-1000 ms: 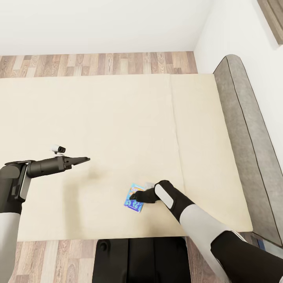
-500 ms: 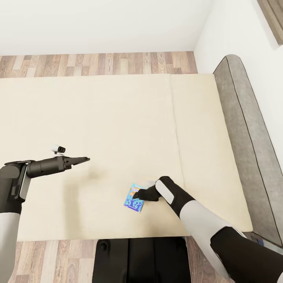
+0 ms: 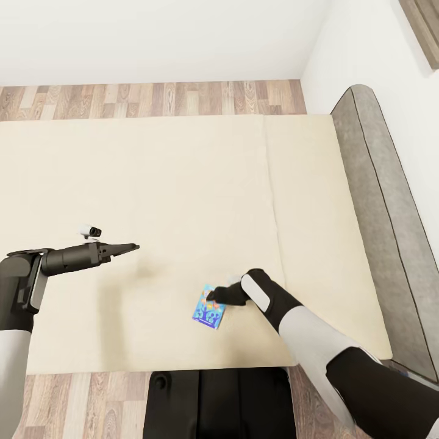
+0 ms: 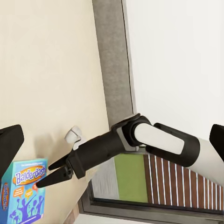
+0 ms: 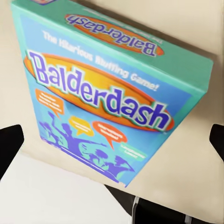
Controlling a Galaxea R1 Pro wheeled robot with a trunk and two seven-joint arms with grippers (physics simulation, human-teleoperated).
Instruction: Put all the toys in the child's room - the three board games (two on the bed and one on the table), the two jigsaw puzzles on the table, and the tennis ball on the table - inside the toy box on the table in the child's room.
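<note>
The blue board game (image 3: 208, 312) lies flat on the bed's beige mattress (image 3: 183, 183), near the edge closest to the robot, its "Balderdash" cover facing up. The right tool (image 3: 211, 297) hovers right over the box's far end; its fingers sit wide apart at the edges of the right wrist view, so it's spread and holds nothing. Over on the other side, the left tool (image 3: 133, 247) hangs above bare mattress, well apart from the box, fingers also spread. The grey headboard (image 3: 378, 201) runs along the wall.
</note>
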